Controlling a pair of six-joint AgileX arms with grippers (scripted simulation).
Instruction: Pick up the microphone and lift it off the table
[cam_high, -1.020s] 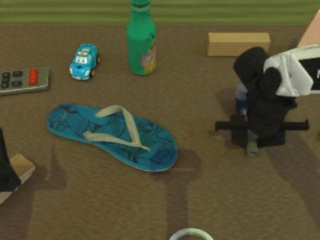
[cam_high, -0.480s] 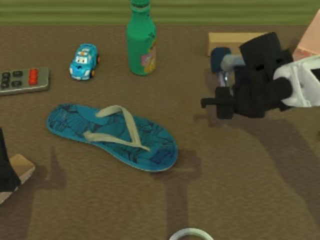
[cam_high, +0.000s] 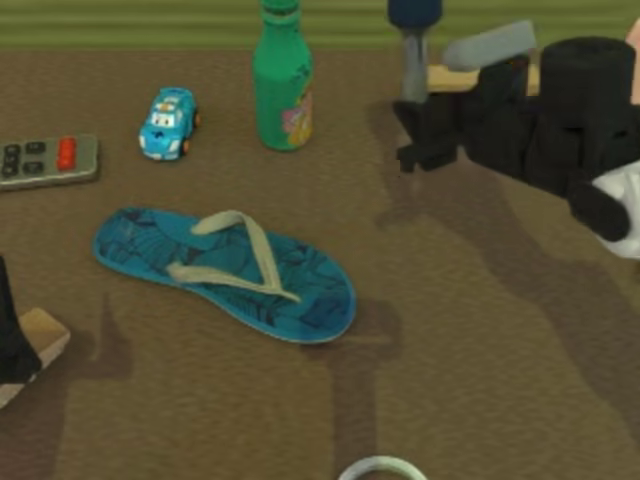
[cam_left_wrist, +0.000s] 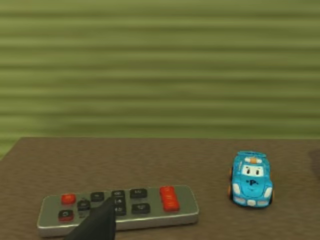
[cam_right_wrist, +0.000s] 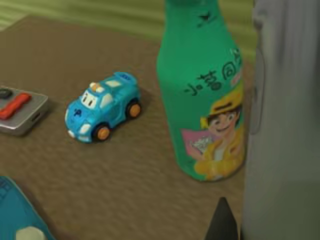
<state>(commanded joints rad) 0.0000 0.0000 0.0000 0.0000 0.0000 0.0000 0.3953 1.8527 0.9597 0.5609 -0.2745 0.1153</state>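
Note:
The microphone hangs above the brown table (cam_high: 450, 380) at the far right. Its navy foam head (cam_high: 414, 12) points toward the green strip, and its grey handle (cam_high: 413, 65) runs down into my right gripper (cam_high: 425, 130), which is shut on it. In the right wrist view the handle (cam_right_wrist: 282, 120) is a broad grey column beside one dark fingertip (cam_right_wrist: 222, 222). The microphone's shadow lies on the table below it. My left arm (cam_high: 12, 335) stays parked at the near left edge, and only one of its fingertips (cam_left_wrist: 97, 225) shows.
A green bottle (cam_high: 283, 90) stands at the back, left of the raised microphone. A blue toy car (cam_high: 168, 122) and a grey remote (cam_high: 48, 160) lie further left. A blue flip-flop (cam_high: 225, 270) lies mid-table. A tan block (cam_high: 450, 80) sits partly hidden under the right arm.
My right gripper has risen off the table with the microphone and swung it toward the far edge, turning the foam head to point away. The left arm has not moved.

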